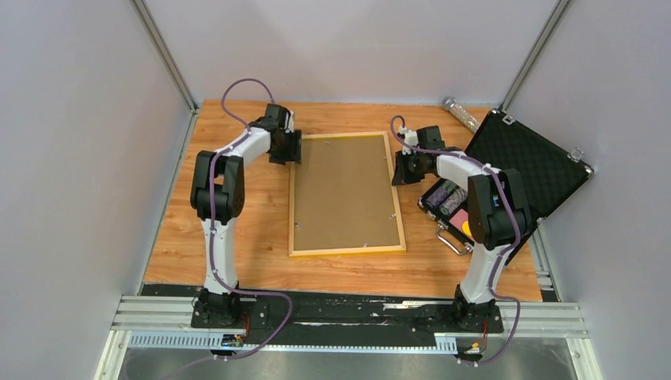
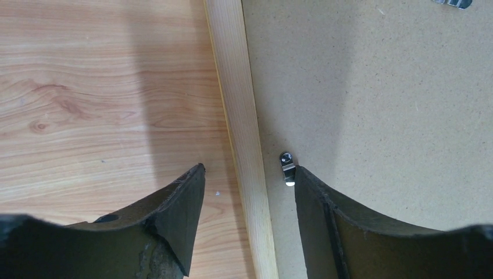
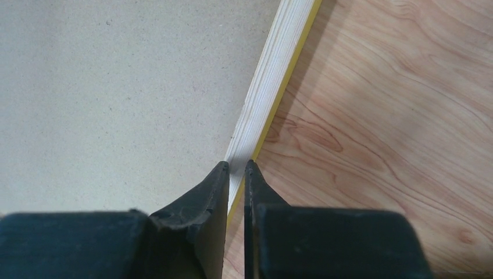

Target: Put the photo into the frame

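Note:
The frame (image 1: pixel 347 252) lies face down on the wooden table, its brown backing board (image 1: pixel 344 194) up inside thin yellow rails. The photo is not in view. My left gripper (image 1: pixel 291 149) is open over the frame's far left rail; in the left wrist view it (image 2: pixel 250 174) straddles the pale rail (image 2: pixel 232 70), one finger over the table, the other beside a small metal clip (image 2: pixel 286 168). My right gripper (image 1: pixel 398 170) is at the far right rail; in the right wrist view it (image 3: pixel 235 165) has its fingers almost together on the rail (image 3: pixel 273 81), pinching it.
An open black foam-lined case (image 1: pixel 526 170) with small items inside stands at the right, close to the right arm. A clear bottle (image 1: pixel 461 113) lies at the back right. Grey walls enclose the table on three sides.

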You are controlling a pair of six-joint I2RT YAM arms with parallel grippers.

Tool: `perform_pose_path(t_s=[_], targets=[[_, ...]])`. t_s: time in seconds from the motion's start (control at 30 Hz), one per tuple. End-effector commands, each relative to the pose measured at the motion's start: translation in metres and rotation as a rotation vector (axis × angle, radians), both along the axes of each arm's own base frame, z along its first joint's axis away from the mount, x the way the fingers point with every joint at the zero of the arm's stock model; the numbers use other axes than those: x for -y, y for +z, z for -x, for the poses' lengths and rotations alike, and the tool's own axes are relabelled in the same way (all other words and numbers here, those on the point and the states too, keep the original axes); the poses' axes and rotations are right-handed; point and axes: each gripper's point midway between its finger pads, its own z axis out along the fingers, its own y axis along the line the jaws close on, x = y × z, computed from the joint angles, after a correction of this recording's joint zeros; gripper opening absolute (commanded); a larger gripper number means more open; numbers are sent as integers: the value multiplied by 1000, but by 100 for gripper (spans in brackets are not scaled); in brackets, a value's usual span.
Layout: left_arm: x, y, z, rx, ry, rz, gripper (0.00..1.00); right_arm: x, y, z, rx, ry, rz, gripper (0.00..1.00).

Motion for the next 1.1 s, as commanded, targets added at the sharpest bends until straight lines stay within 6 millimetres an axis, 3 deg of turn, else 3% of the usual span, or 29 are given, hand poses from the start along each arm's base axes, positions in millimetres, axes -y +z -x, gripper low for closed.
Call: perform_pose_path(t_s=[0.0, 0.5, 1.07], targets=[[-1, -9, 0, 8, -8, -18, 63, -1, -7, 23, -71, 33, -8, 0], [0, 8, 1, 49, -34, -15, 44, -2, -6, 24, -76, 32, -17, 0], [1, 14, 4, 61, -68, -15, 35, -2, -7, 24, -83, 31, -23, 0]])
